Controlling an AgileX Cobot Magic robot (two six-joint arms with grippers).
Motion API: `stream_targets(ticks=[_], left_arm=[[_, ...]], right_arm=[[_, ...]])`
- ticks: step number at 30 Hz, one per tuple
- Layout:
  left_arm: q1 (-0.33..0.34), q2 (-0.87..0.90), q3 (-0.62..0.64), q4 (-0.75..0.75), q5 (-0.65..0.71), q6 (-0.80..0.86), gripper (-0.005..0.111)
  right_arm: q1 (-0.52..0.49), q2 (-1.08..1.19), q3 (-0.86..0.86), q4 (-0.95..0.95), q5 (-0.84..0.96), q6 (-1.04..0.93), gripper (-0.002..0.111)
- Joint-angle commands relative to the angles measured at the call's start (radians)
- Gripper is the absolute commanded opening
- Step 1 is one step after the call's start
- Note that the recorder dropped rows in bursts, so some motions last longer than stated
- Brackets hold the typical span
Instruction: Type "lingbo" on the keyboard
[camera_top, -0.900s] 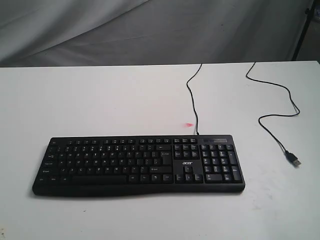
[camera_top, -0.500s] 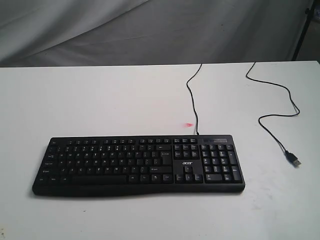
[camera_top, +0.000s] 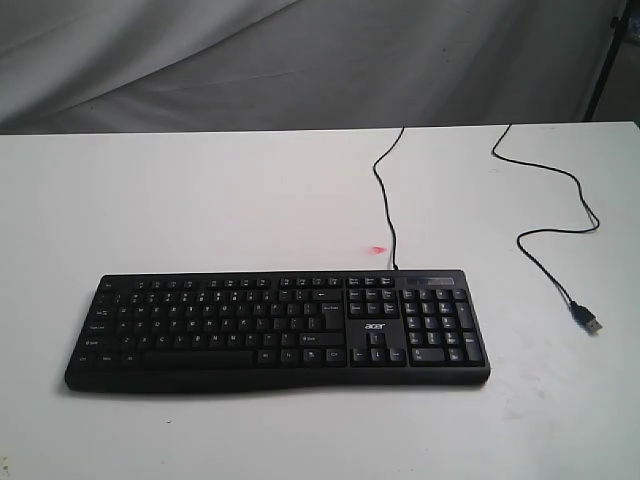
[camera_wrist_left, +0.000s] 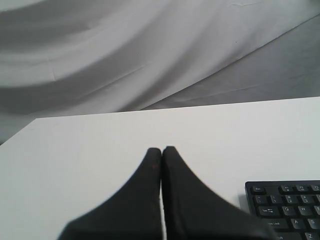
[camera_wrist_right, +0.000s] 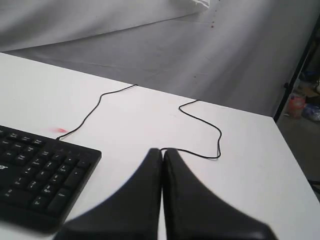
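A: Keyboard (camera_top: 278, 325) flat on table (camera_top: 250, 200), long axis L–R. Claws?
B: Pinched closed, empty. L gripper (camera_wrist_left: 161, 150) off Esc end, R gripper (camera_wrist_right: 162, 151) off numpad end; letter block prob. nearer L.

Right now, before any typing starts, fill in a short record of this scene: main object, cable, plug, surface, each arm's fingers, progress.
Main object: black keyboard, lying flat, number pad on the right of the exterior view
Cable: thin black cable, looping over the table behind the keyboard
Plug: USB plug, lying loose on the table
Surface: white table with a small red mark
Left fingers: pressed together, holding nothing
Right fingers: pressed together, holding nothing
Progress: neither touches a key; no arm shows in the exterior view
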Motion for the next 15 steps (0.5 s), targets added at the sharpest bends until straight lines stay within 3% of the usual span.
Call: stream_targets(ticks=[1, 7, 15], left_arm=[[-0.004, 0.003, 0.005, -0.001, -0.004, -0.003, 0.001], [-0.004, 0.003, 0.005, -0.001, -0.004, -0.003, 0.001], [-0.004, 0.003, 0.005, -0.001, -0.004, -0.003, 0.001]], right_arm=[[-0.008, -0.005, -0.039, 0.011, 0.059, 0.005, 0.0], [-0.008, 0.037, -0.273, 0.011, 0.3, 0.008, 0.0], [-0.008, 0.275, -0.476, 0.008, 0.32, 0.008, 0.0]])
